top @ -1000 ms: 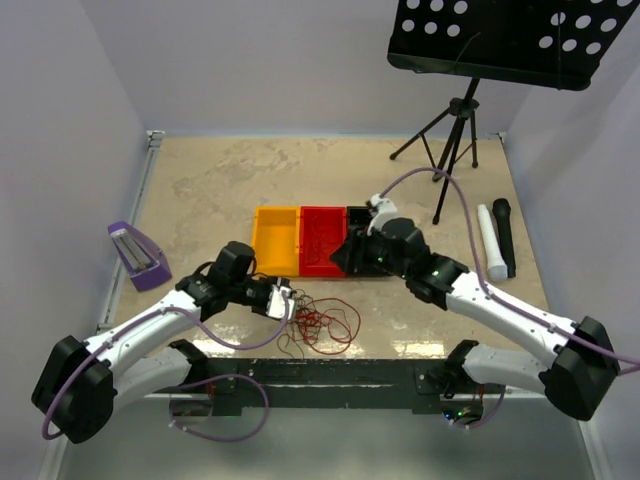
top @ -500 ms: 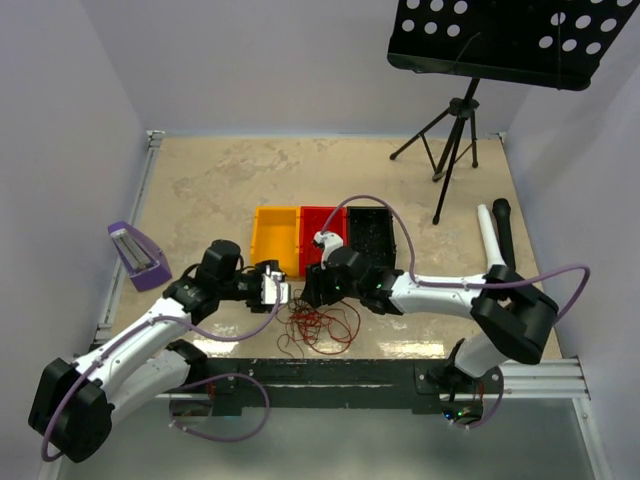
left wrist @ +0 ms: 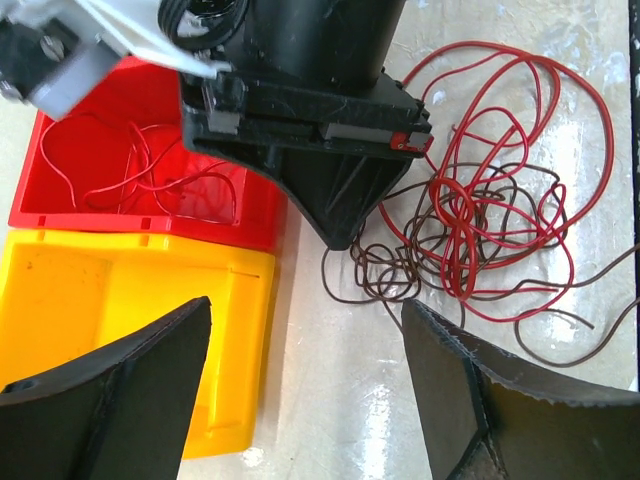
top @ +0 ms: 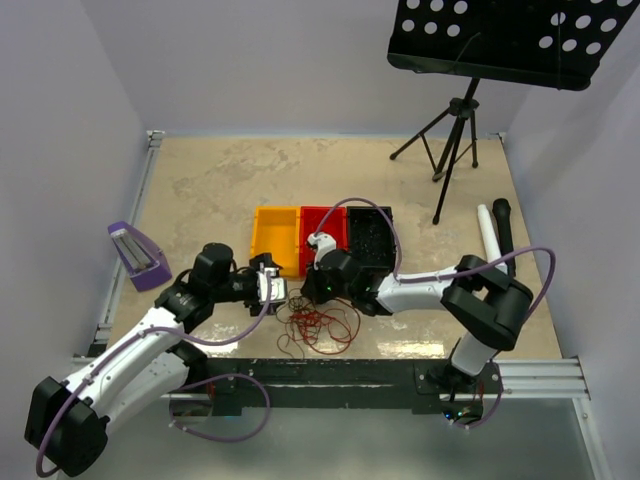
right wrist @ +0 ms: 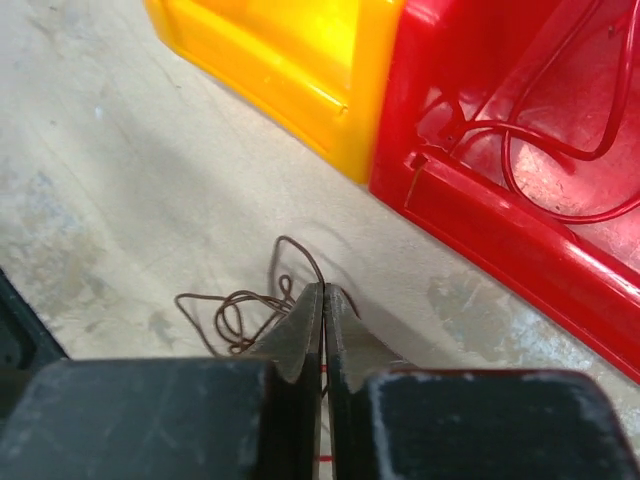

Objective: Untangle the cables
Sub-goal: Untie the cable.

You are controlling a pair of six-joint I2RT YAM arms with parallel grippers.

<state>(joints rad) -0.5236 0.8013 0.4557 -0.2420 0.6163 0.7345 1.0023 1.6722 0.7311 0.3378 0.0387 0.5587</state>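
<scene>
The cables [top: 320, 322] are a loose snarl of thin red and dark brown wires on the table in front of the bins; the same cables [left wrist: 470, 220] fill the right of the left wrist view. My right gripper [top: 318, 290] points down at the snarl's far-left edge. Its jaws [right wrist: 323, 290] are shut on a brown strand [right wrist: 240, 310] that curls out at their tips. My left gripper [top: 270, 285] hovers just left of it. In its own view the left gripper [left wrist: 305, 310] is open with the yellow bin's edge and bare table between its fingers. The right gripper's black body [left wrist: 300, 100] stands just ahead of it.
A yellow bin [top: 277, 240], a red bin [top: 322, 238] holding red wires and a black bin [top: 368, 235] stand in a row behind the snarl. A music stand [top: 455, 140] is at the back right. A purple object [top: 135, 255] lies left; white [top: 490, 240] and black [top: 503, 235] cylinders lie right.
My right arm swung left from over the bins down to the snarl and its jaws shut on a brown strand. My left gripper opened wider and drew back slightly left.
</scene>
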